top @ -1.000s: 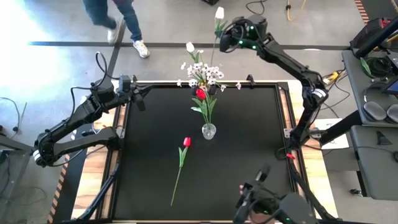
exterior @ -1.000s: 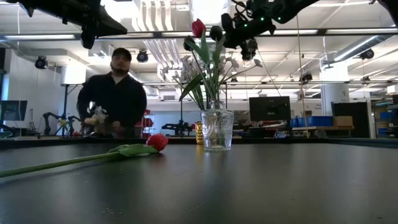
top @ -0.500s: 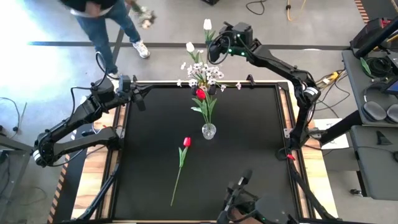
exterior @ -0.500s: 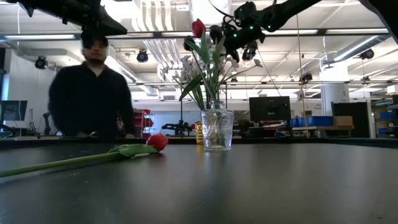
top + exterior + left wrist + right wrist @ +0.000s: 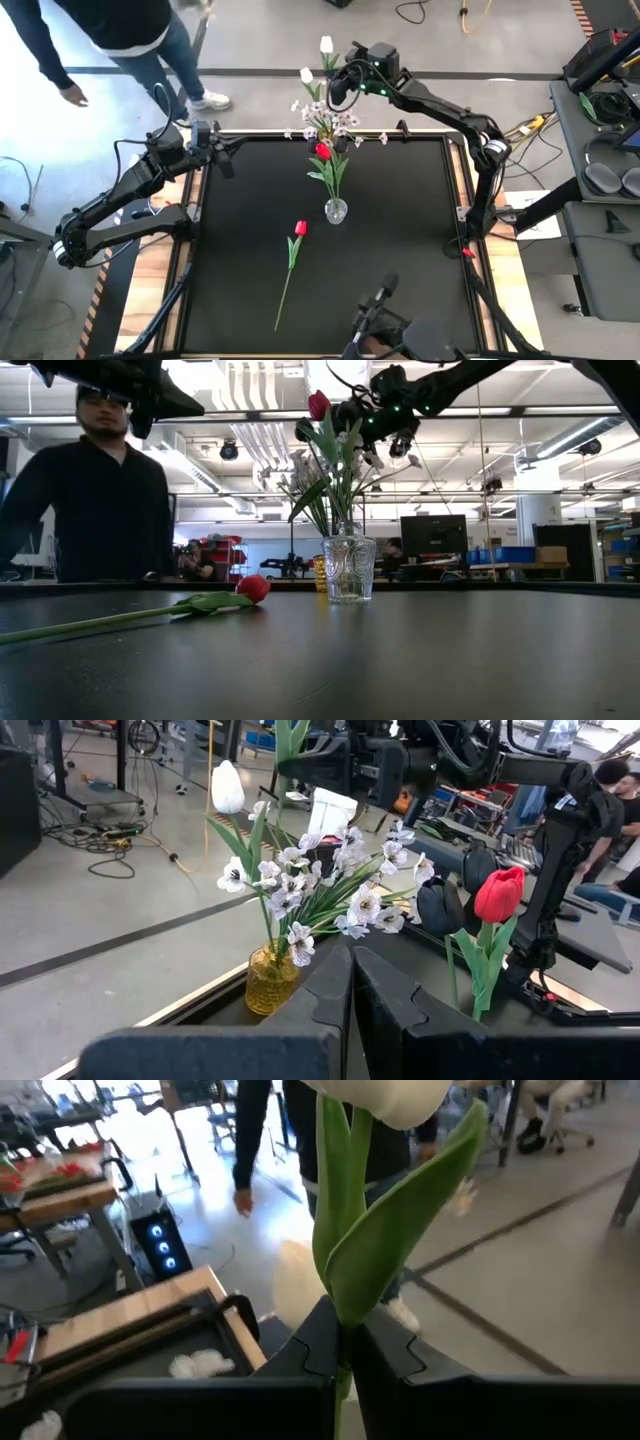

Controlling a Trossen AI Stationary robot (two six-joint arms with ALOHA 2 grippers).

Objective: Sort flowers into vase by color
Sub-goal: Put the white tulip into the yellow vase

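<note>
My right gripper [image 5: 337,88] is shut on a white tulip [image 5: 326,45] and holds it beyond the table's far edge, just above and beside the spray of small white blossoms [image 5: 322,115]. These stand in a yellow vase [image 5: 270,982] with another white tulip [image 5: 306,75]. A clear glass vase [image 5: 336,210] in mid-table holds a red tulip [image 5: 322,150] and two dark ones [image 5: 347,412]. A second red tulip [image 5: 299,228] lies flat on the black table. My left gripper [image 5: 228,162] waits shut at the far left corner. My right gripper pinches the white tulip's green stem [image 5: 341,1338], just below its leaves [image 5: 400,1210], between the two fingers. The fingers reach in about level from the table's right and lie across the stem. The tulip stands upright, head above the fingers, lifted clear; the lower stem is hidden by the gripper.
A person [image 5: 110,30] stands beyond the far left corner, behind my left arm [image 5: 150,390]. The table's black surface [image 5: 410,250] is bare right of the glass vase. Benches and gear stand to the right of the table [image 5: 600,180].
My right gripper has carried the white tulip toward the table's left and somewhat down, closer to the white blossoms, rolling slightly; the tulip stays upright in the hold. The person has walked leftward along the far side.
</note>
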